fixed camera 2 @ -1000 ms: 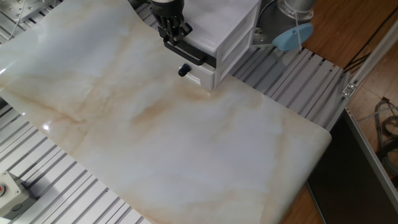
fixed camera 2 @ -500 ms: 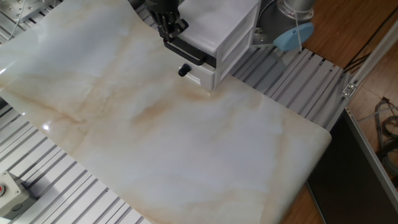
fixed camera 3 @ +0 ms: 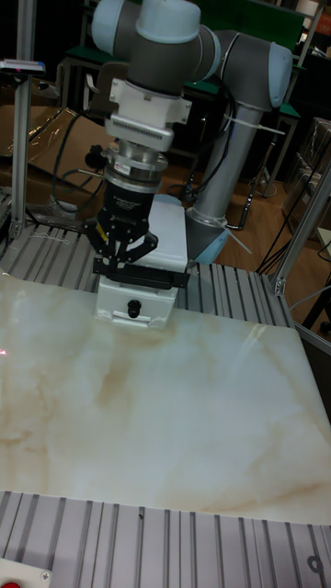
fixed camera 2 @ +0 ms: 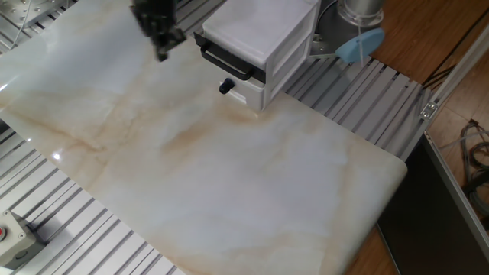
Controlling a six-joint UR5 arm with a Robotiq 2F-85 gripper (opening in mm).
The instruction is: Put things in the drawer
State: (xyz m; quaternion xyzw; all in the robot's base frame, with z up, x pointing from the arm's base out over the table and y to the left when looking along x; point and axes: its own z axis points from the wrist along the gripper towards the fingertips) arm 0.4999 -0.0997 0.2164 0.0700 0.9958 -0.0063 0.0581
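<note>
The small white cabinet (fixed camera 2: 263, 34) stands at the table's far edge. Its upper drawer (fixed camera 2: 233, 55), with the long black bar handle (fixed camera 2: 225, 63), sits flush with the cabinet front. My gripper (fixed camera 2: 162, 40) hangs to the left of the drawer front, off the handle and blurred by motion. In the tall fixed view the gripper (fixed camera 3: 124, 257) hangs in front of the drawer (fixed camera 3: 156, 239) with its fingers (fixed camera 3: 99, 246) closed and nothing between them. The wooden cube is out of view.
A lower drawer with a round black knob (fixed camera 2: 225, 87) sits under the bar-handle drawer. A light-blue piece (fixed camera 2: 359, 46) lies behind the cabinet by the arm's base. The marble-patterned board (fixed camera 2: 229, 168) ends at the right over a slatted metal frame (fixed camera 2: 374, 92).
The gripper was at the black bar handle; it has moved left, away from the drawer front. The drawer and cabinet have not shifted.
</note>
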